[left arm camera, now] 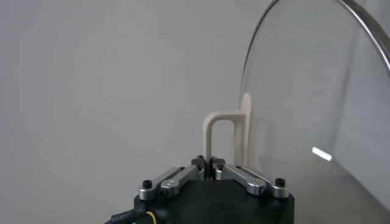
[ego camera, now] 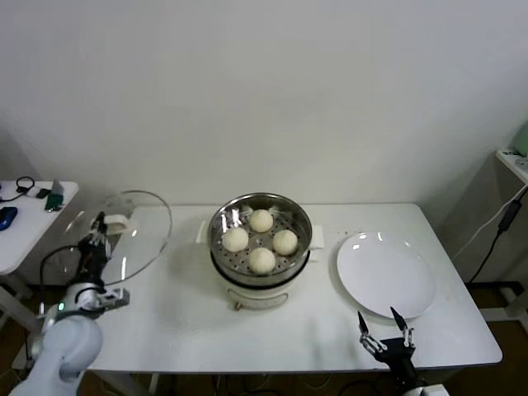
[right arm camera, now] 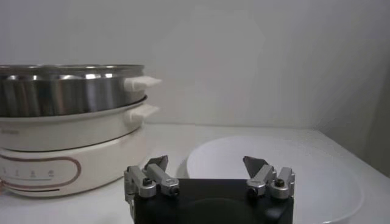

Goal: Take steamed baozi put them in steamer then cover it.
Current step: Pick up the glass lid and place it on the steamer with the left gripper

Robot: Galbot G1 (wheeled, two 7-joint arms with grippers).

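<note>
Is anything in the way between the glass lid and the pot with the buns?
Nothing visible is. The left end effector holds the lid by its handle, tilted up at the table's left end. Only bare table lies between it and the open steamer holding four buns.

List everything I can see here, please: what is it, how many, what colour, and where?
baozi: four, cream-white, inside the steamer.
steamer: one, shiny steel on a white base, table centre.
cover: one, clear glass, cream handle, held tilted off the table on the robot's left.
plate: one, white, bare, right of the steamer.
table: one, white.
side table: one, white, far left, small items on it.
left pincer: shut on the cover's handle.
right pincer: open, near the plate's front edge.
</note>
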